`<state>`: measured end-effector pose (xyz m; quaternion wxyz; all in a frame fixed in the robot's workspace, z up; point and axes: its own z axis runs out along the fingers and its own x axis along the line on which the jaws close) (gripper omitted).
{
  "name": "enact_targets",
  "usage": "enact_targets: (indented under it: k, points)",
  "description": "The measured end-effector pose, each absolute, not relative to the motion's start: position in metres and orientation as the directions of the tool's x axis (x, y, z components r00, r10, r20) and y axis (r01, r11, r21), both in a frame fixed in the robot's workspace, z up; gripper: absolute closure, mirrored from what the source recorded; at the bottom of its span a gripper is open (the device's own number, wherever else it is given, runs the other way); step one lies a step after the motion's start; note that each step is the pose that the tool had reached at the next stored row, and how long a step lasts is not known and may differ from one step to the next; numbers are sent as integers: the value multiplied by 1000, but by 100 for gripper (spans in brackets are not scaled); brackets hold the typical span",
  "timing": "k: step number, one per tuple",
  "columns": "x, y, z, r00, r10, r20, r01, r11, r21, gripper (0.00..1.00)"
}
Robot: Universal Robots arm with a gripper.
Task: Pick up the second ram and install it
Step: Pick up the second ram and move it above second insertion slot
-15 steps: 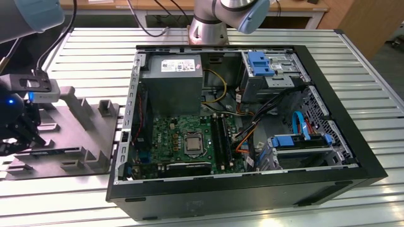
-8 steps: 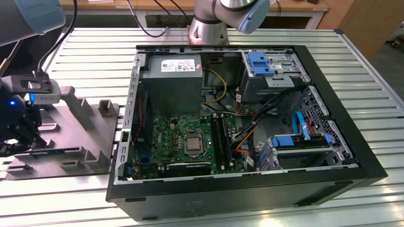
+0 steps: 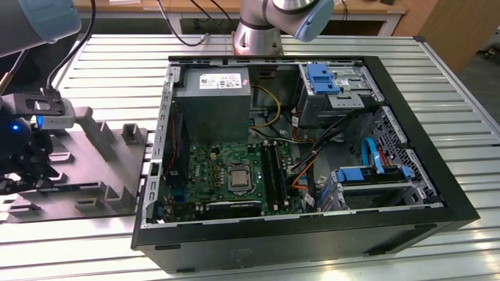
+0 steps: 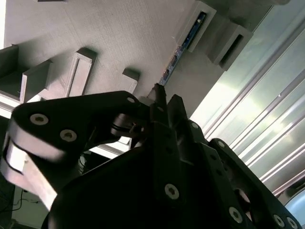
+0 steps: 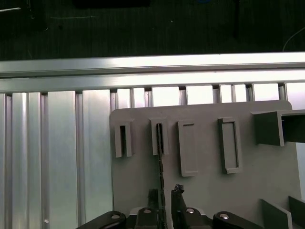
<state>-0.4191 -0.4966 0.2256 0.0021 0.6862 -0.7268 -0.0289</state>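
Pincer (image 3: 26, 168), exterior view: it hangs low over the grey tray (image 3: 93, 175), at the tray end away from the open PC case (image 3: 312, 237). The case sits on the exterior view's right of the tray, touching or just beside its edge. Both rest on the slatted metal tabletop (image 3: 449, 88). Finger gap not readable from this angle.

Second wrist view: pincer (image 4: 167, 98) points down at the tray (image 4: 119, 38). The second ram (image 4: 177, 56) shows edge-on as a thin line. One end sits in a slotted post of the tray and the other runs in between the fingertips (image 4: 177, 102). The stick lies against one finger, with a narrow dark gap to the other.

First wrist view: pincer (image 5: 165, 191) straddles the second ram (image 5: 160, 162), which stands on edge on the tray (image 5: 267, 181), its far end in a tray post. Fingers (image 5: 152, 196) are slightly apart: one is just beside the stick and the other has a small visible gap. So it is narrowly open around the stick, not clamped. Tabletop (image 5: 57, 157) slats run past the tray edge.
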Motion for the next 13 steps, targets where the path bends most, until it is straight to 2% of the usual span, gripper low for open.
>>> enact_targets:
  k: [1, 2, 3, 4, 8, 13]
  points:
    - [-419, -497, 226, -58, -998, -37, -997, 56, 45, 77]
    - [-419, -497, 226, -58, -998, -37, -997, 56, 45, 71]
    - [-419, -497, 226, -58, -998, -37, -997, 56, 45, 71]
    - [-419, -497, 226, -58, -998, -37, -997, 56, 45, 64]
    - [-419, -497, 225, -55, -998, -37, -998, 53, 45, 64]
    - [-420, -497, 221, 1, -999, -36, -999, -3, 45, 64]
